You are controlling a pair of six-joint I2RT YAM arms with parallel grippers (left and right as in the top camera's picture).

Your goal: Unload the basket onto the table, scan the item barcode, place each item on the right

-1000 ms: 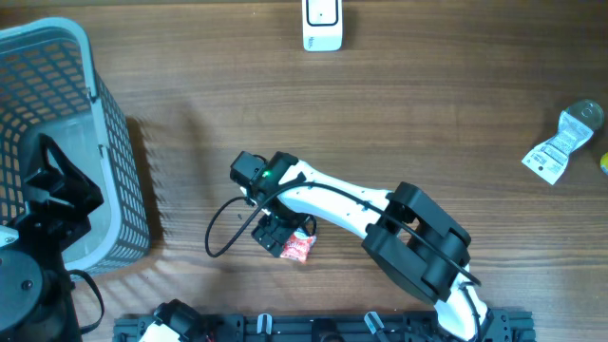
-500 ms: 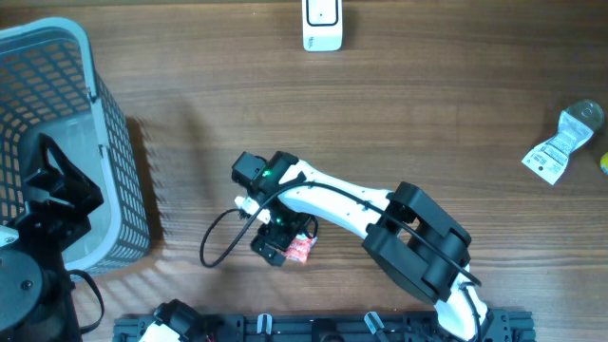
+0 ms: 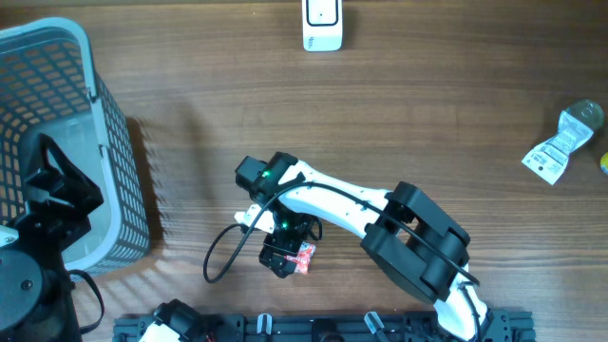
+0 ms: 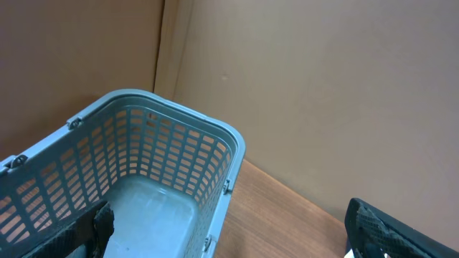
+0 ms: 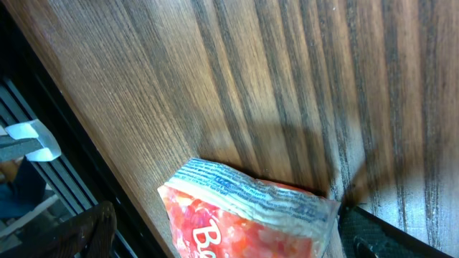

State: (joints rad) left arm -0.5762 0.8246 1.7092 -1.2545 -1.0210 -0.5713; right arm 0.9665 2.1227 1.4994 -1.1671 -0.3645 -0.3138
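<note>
Red snack packet (image 5: pixel 244 215) lies flat on the table (image 5: pixel 215 86) between the right fingers (image 5: pixel 82 229), spread wide; left fingers (image 4: pixel 97 226) also apart, over the basket (image 4: pixel 235 143). Apparently pick-up stage: next, close and lift.

Right pincer (image 3: pixel 286 257) and left pincer (image 3: pixel 60 182), both wide open.

White lettering starting "B" on red packet (image 5: pixel 247 215), fine print illegible
</note>
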